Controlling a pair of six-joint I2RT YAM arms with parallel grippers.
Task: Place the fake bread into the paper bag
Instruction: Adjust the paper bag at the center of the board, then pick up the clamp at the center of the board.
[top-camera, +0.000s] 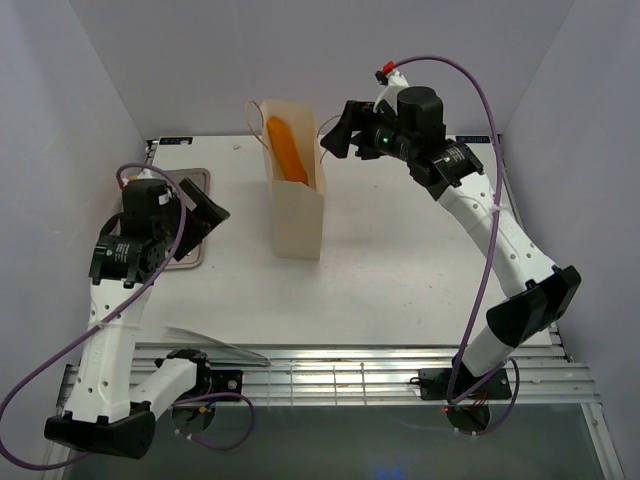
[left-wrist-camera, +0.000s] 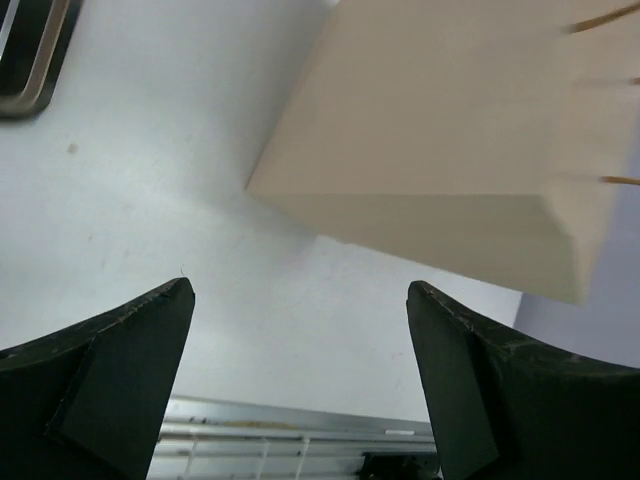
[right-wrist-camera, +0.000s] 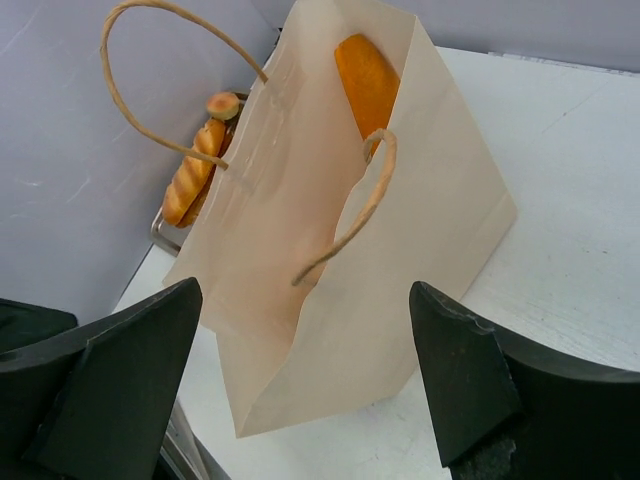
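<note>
The bag (top-camera: 297, 215) stands upright and open on the table (top-camera: 400, 260), narrow and tall, its mouth facing up. One smooth orange loaf (top-camera: 288, 150) is inside it, leaning on end against the bag's far wall with its top showing just below the rim. In the right wrist view a cord handle (right-wrist-camera: 345, 225) sticks up and outward from the bag's near rim, in front of that loaf. The right gripper (right-wrist-camera: 305, 295) hovers in the air just right of the bag's mouth and level with its top, facing the bag; its fingers are spread wide with nothing between them. Left of the bag lies the tray (top-camera: 188, 262), well apart from it. The right wrist view looks past the bag's far side to a ribbed loaf (right-wrist-camera: 190, 178) and a roll (right-wrist-camera: 223, 104) just above it; whether the two touch cannot be told. The left gripper (left-wrist-camera: 300, 288) hangs left of the bag, over the tray's bag-side edge, pointing toward the bag's lower part. It too is spread wide and empty, and does not touch the bag.
</note>
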